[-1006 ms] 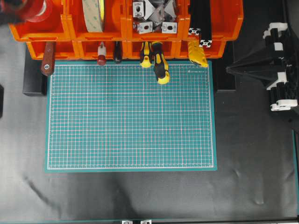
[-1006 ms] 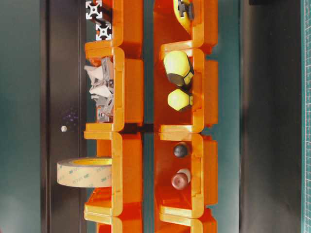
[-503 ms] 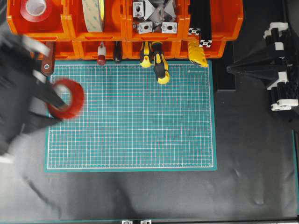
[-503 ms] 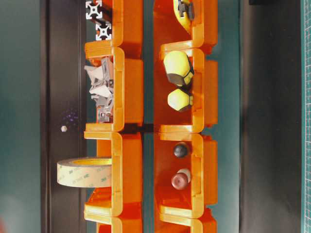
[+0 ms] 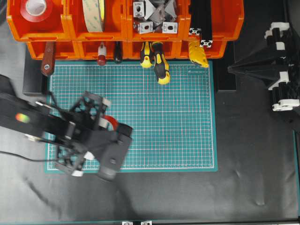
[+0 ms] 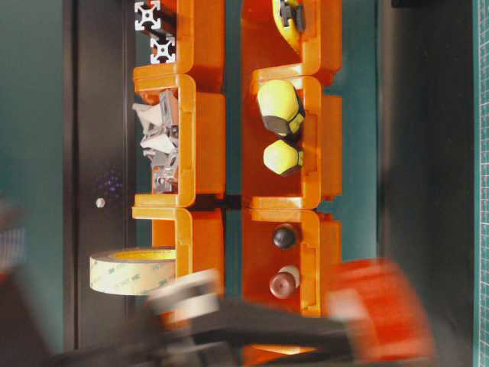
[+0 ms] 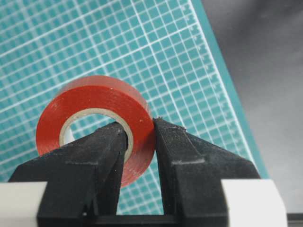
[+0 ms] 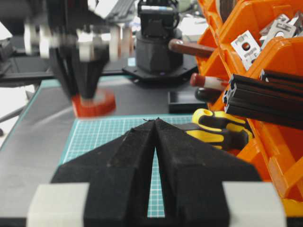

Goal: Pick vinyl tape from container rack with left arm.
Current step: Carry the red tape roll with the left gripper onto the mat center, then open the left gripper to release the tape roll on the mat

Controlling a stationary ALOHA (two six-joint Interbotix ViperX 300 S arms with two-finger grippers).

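Note:
My left gripper (image 5: 108, 125) is shut on the red vinyl tape (image 5: 112, 121) and holds it over the lower left part of the green grid mat (image 5: 154, 117). In the left wrist view the tape (image 7: 94, 97) is held roughly flat above the mat. One finger goes through the pale core and the other presses the outer wall; the gripper (image 7: 140, 126) clamps the ring. The tape shows blurred in the table-level view (image 6: 378, 306) and in the right wrist view (image 8: 93, 105). The orange container rack (image 5: 65, 29) runs along the mat's far edge. My right gripper (image 5: 230, 69) is shut and empty, parked at the right.
Another red roll (image 5: 36, 8) lies in the rack's top-left bin, next to a cream-yellow tape roll (image 5: 93, 14). Metal brackets (image 5: 154, 14), black profiles (image 5: 201, 23), and screwdrivers (image 5: 159, 63) whose handles overhang the mat. A brown-handled tool (image 5: 47, 58) sticks out at the left.
My left arm has carried a red tape roll from the top-left bin down and to the right, to the mat's lower left. The right arm has not moved.

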